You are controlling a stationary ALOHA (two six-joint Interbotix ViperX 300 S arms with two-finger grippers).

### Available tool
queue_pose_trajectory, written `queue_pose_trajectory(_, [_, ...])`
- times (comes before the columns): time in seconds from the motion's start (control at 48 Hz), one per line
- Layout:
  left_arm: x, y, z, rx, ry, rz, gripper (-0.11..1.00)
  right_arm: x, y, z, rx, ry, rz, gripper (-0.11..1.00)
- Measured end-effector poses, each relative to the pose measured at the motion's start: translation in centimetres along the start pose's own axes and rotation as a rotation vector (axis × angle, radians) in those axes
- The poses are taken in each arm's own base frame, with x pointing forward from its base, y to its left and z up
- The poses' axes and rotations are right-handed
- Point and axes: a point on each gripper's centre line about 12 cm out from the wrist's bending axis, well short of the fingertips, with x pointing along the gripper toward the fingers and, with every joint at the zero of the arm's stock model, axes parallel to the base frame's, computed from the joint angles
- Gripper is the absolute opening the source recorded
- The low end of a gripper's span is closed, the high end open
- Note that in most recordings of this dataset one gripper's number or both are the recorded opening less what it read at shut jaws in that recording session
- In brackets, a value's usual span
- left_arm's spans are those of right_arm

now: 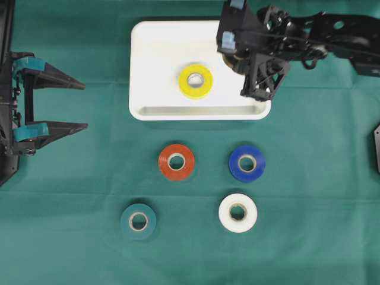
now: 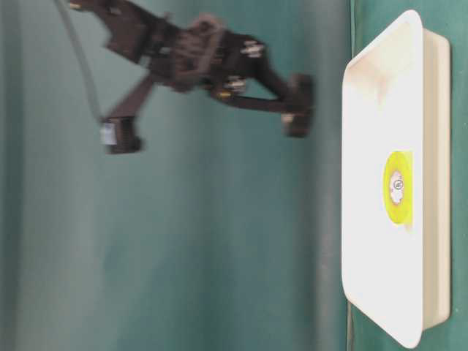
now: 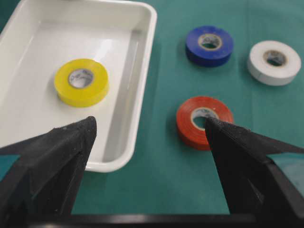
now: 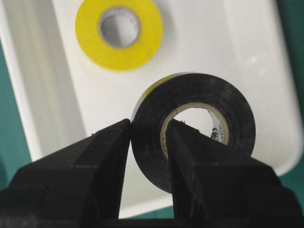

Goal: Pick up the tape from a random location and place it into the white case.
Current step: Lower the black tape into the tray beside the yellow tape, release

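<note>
The white case (image 1: pixel 196 111) lies at the back middle with a yellow tape roll (image 1: pixel 195 81) flat inside it. My right gripper (image 1: pixel 240 59) hangs above the case's right part. In the right wrist view it (image 4: pixel 149 128) is shut on a black tape roll (image 4: pixel 209 92), one finger through the hole and one outside, held above the case floor (image 4: pixel 228 42) near the yellow roll (image 4: pixel 147 42). The table-level view shows the gripper (image 2: pixel 292 106), blurred, clear above the case (image 2: pixel 373 146). My left gripper (image 1: pixel 84 105) is open and empty at the left edge.
Four rolls lie on the green cloth in front of the case: red (image 1: pixel 165 166), blue (image 1: pixel 236 167), white (image 1: pixel 227 217) and teal (image 1: pixel 127 225). The left wrist view shows the case wall (image 3: pixel 137 52), red (image 3: pixel 187 118), blue (image 3: pixel 194 50) and white (image 3: pixel 259 66) rolls.
</note>
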Motion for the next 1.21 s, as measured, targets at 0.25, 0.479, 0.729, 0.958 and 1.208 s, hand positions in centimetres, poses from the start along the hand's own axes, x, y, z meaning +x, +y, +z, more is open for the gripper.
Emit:
queue_pose_trajectory(0.25, [0.0,0.1,0.0,-0.002,0.0,0.004,0.96,3.3,0.3,-1.6,0.006,0.027,0.012,0.26])
queue_pose_trajectory(0.479, [0.0,0.1,0.0,-0.002,0.0,0.006,0.96,4.8,0.3,-2.2,0.012,0.024,0.017,0.26])
queue_pose_trajectory(0.729, [0.0,0.1,0.1,-0.002,-0.002,0.006,0.96,6.1,0.5,-2.8,0.011,0.048,0.019,0.26])
queue_pose_trajectory(0.958, [0.0,0.1,0.0,-0.002,0.0,0.006,0.96,6.1,0.5,-2.8,0.013,0.049,0.02,0.26])
queue_pose_trajectory(1.208, [0.0,0.1,0.0,-0.005,0.003,0.006,0.96,6.1,0.5,-2.9,0.015,0.05,0.02,0.26])
